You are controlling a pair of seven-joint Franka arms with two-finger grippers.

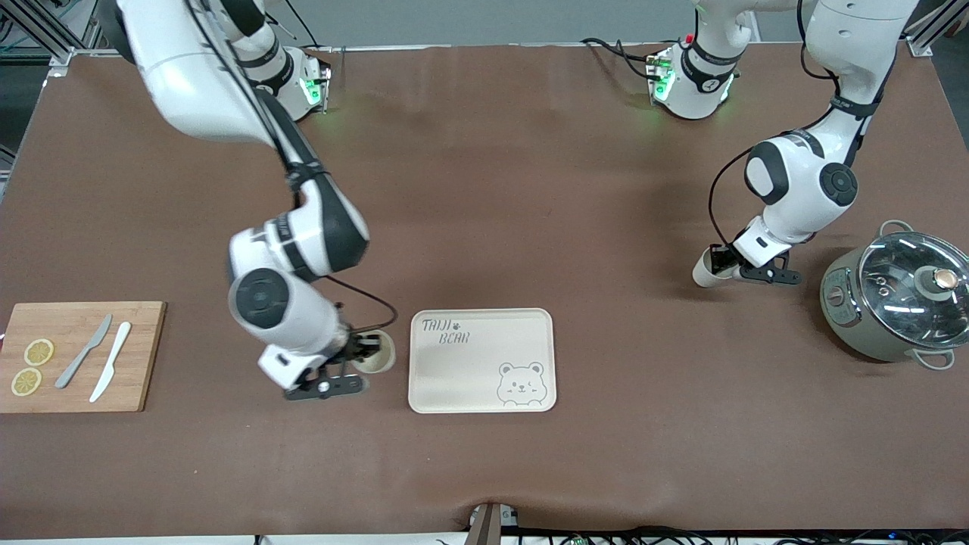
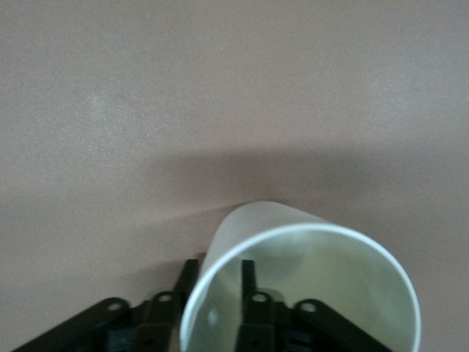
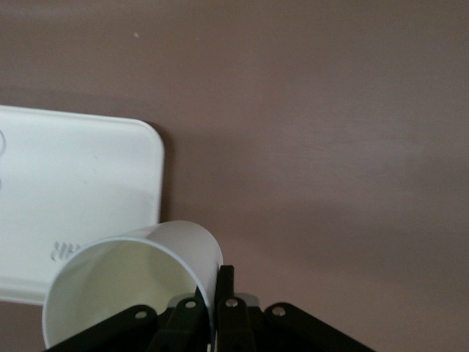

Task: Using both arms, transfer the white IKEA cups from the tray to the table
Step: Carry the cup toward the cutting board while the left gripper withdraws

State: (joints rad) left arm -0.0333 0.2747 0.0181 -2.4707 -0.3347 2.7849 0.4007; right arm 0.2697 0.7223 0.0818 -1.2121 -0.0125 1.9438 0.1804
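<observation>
Presently pinching cup [image 1: 381, 362] beside tray [image 1: 484, 316] with right claw [image 1: 369, 350]; left claw's [image 1: 719, 265] hold on upright cup [image 1: 704, 274] on worktop [image 1: 530, 189] unclear, risking a topple on release.

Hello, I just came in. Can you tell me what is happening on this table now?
Two robot arms are moving white cups off the tray, which now holds no cup. The right gripper is shut on the wall of one cup, well above the table beside the tray, toward the right arm's end. The left gripper has the other cup at its fingers, upright, on the table near a lidded pot.
</observation>
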